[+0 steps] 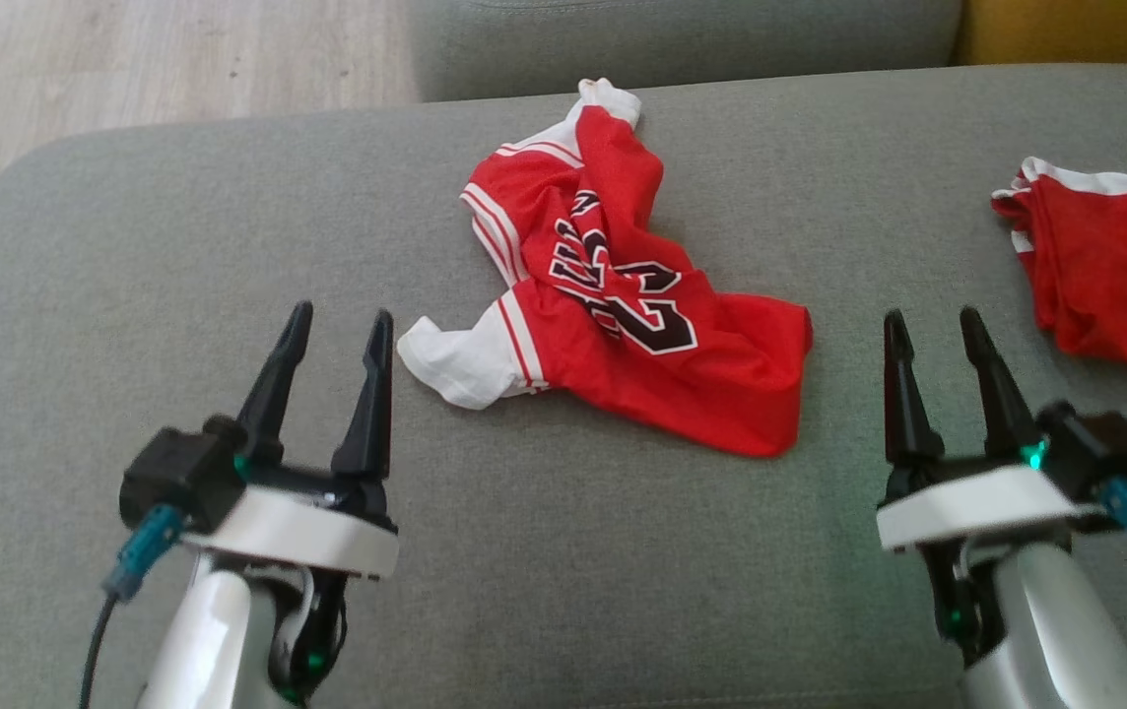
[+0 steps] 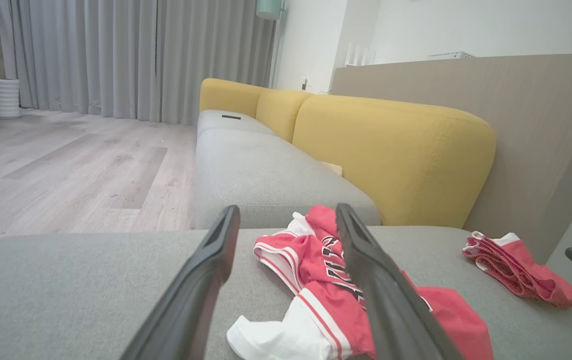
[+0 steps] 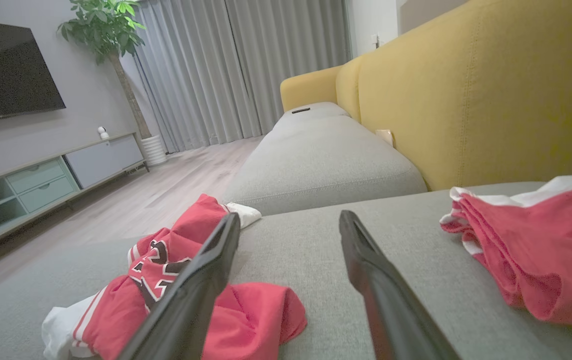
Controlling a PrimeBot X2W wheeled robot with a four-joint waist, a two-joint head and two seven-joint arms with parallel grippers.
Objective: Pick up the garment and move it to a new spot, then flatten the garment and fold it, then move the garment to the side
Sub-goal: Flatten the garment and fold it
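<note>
two open grippers, left gripper (image 1: 339, 330) and right gripper (image 1: 933, 330), flank the crumpled jersey (image 1: 623, 295).

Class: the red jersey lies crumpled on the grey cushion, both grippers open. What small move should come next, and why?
Probably the left gripper should reach forward to the white sleeve of the jersey and close on it. It and the right gripper stand open and empty, short of the jersey, which lies bunched on the cushion; that sleeve is the nearest edge.

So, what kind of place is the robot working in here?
Most likely a home living room: a sofa with grey seats and yellow backs, a television on the wall above a low cabinet, and long curtains beside a potted tree.
</note>
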